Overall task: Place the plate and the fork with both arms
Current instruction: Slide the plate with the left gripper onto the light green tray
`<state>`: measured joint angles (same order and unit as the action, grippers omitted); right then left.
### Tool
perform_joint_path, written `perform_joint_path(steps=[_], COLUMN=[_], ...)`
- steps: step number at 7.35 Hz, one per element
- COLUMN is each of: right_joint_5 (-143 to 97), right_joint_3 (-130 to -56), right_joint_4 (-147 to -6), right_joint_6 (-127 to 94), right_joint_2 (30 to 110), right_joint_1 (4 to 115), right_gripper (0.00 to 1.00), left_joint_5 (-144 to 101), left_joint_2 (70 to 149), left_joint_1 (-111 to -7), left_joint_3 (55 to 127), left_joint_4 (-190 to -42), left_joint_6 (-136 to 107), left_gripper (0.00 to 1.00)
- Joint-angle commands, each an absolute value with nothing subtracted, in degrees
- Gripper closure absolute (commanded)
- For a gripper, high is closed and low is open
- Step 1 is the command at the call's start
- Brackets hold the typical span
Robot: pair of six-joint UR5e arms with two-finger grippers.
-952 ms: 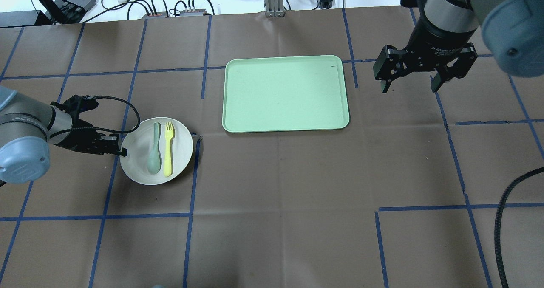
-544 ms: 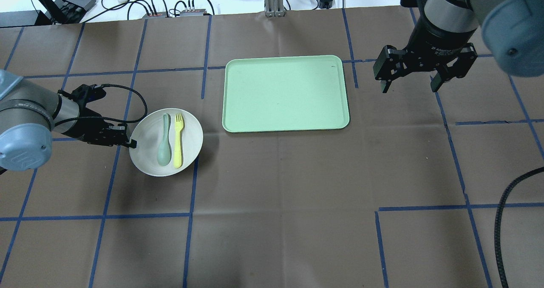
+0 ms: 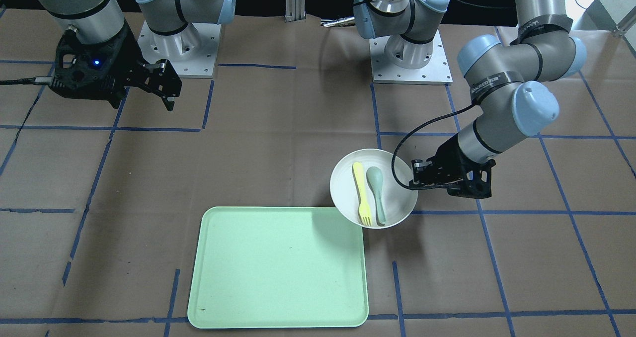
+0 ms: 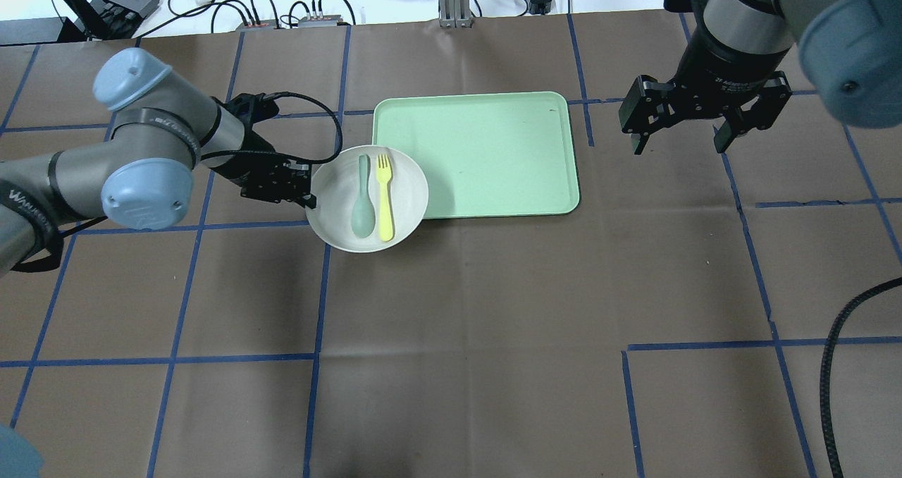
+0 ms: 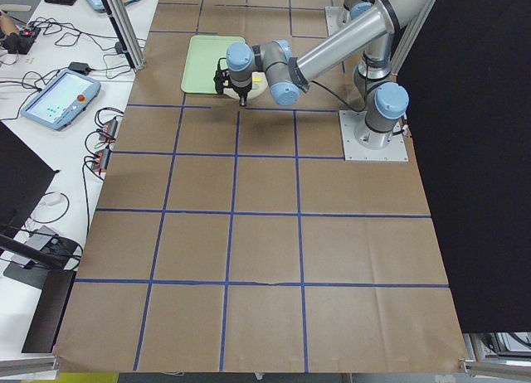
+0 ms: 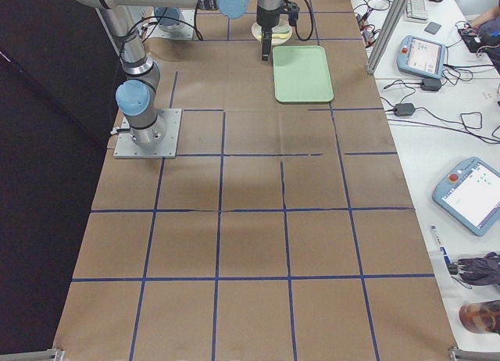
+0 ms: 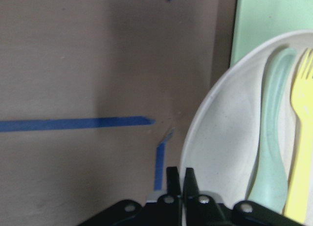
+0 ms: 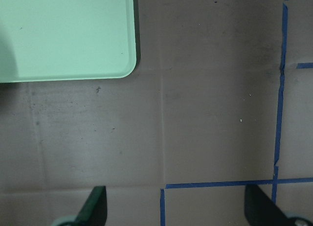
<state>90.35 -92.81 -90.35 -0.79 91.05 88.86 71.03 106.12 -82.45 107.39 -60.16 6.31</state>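
left gripper (image 4: pixel 309 197) pinches the left rim of the plate (image 4: pixel 405 178), which carries the fork (image 4: pixel 385 199) and spoon (image 4: pixel 362 206) and probably hovers over the tray (image 4: pixel 486 154) at its near-left corner; right gripper (image 4: pixel 678 143) spread wide, empty.

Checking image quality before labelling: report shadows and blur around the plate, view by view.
Overhead exterior: sharp; the plate throws a soft shadow onto the tray. Left wrist-mounted: the spoon and fork look soft, too close; the left pincer, shut on the plate's rim, is a dark silhouette. Right wrist-mounted: the open right pincer blurs at the bottom edge.
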Motion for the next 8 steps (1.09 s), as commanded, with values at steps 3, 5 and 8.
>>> perform_joint_path(steps=[3,5,8], right_joint_5=[90.4,90.4,90.3], right_joint_3=[-92.8,-92.8,-92.8], right_joint_4=[-90.4,-90.4,-90.5], right_joint_6=[-0.8,-0.8,-0.7], right_joint_2=[91.1,91.1,91.0], right_joint_1=[88.9,88.9,88.9], right_gripper=[0.0,0.0,0.0], left_joint_5=[71.0,69.0,69.0], left_joint_2=[119.7,123.3,125.2], left_joint_1=[-93.1,-94.0,-94.6], left_joint_3=[92.7,90.8,87.9], left_joint_4=[-59.9,-55.5,-55.1], left_joint_6=[-5.6,-7.1,-6.4], left_gripper=[1.0,1.0,1.0])
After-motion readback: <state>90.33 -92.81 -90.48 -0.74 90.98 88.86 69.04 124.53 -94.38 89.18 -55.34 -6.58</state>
